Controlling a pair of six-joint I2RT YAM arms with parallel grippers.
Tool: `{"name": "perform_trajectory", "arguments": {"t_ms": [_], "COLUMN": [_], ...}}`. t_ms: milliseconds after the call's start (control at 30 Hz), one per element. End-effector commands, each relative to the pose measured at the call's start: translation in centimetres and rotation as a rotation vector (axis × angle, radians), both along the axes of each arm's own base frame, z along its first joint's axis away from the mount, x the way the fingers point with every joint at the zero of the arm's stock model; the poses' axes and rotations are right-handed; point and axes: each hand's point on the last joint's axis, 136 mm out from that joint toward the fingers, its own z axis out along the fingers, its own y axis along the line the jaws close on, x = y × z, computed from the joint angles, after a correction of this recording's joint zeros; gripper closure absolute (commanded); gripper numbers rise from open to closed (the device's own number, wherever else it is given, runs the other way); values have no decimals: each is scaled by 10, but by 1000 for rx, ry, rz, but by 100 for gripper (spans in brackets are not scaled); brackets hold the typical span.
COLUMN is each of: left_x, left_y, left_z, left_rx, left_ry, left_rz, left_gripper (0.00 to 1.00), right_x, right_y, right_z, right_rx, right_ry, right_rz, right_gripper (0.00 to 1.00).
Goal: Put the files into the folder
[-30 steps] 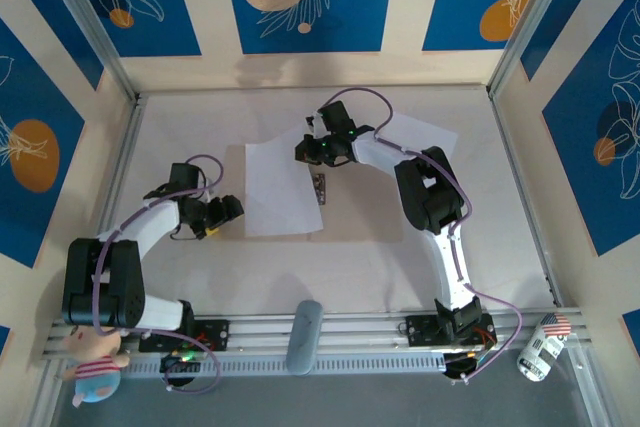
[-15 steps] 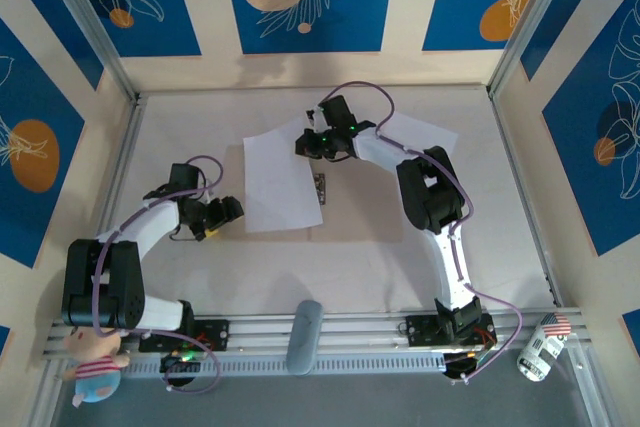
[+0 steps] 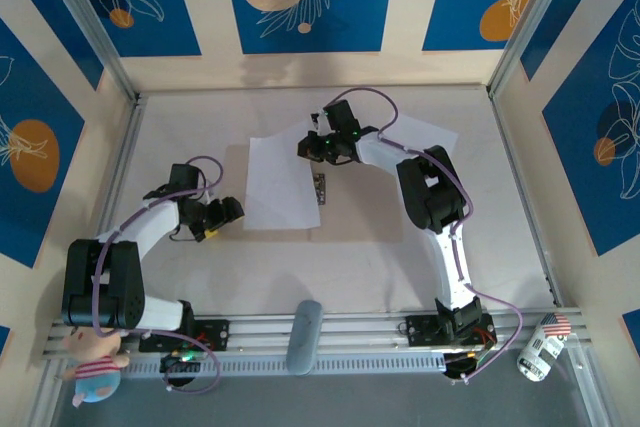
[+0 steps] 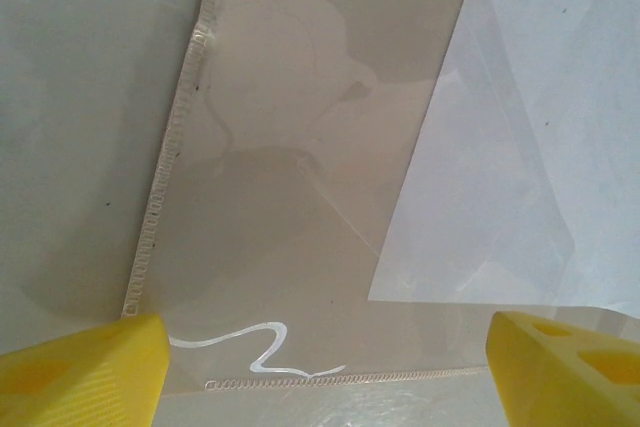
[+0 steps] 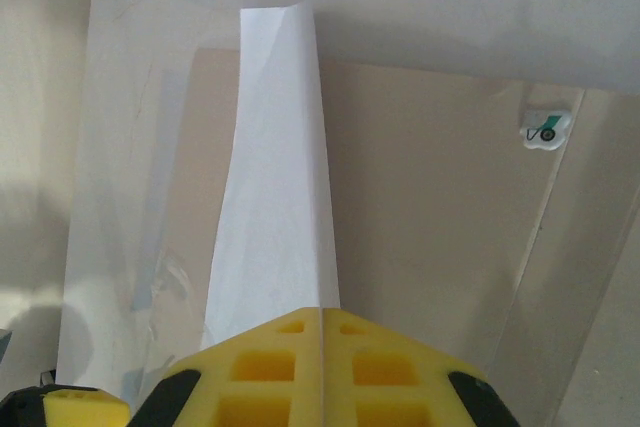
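One white file lies across the tan folder, its far right corner lifted. My right gripper is shut on that corner. In the right wrist view the yellow fingers pinch the file's edge above the folder's panel. A second file lies flat behind the right arm. My left gripper stands open at the folder's left edge. Between its yellow fingertips sits the folder's seamed corner, with the file just beyond.
A small dark clip sits on the folder beside the file; a small label shows in the right wrist view. At the near rail are a grey object, a stuffed toy and a can. Patterned walls enclose the table.
The right gripper has drawn back a little toward the far side with the file's corner, pulling the sheet slightly that way. The left arm has held its place, jaws open.
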Motion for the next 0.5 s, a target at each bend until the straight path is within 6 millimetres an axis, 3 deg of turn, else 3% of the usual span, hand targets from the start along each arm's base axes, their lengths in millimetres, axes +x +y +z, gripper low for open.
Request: {"name": "perform_trajectory", "arguments": {"t_ms": [0,467], "left_x": [-2,-1], "left_y": [1,1], "left_z": [6,9], "left_rx": [1,-1], "left_ry": [-8,-12], "left_rz": [-18,-21], "left_gripper": [17,16], "right_x": [-4,-7], "right_y": [8,19], "right_z": [20,19], "right_rx": [65,67], "right_ry": [-15,-35], "right_rz": [0,0], "right_gripper": [99,99]}}
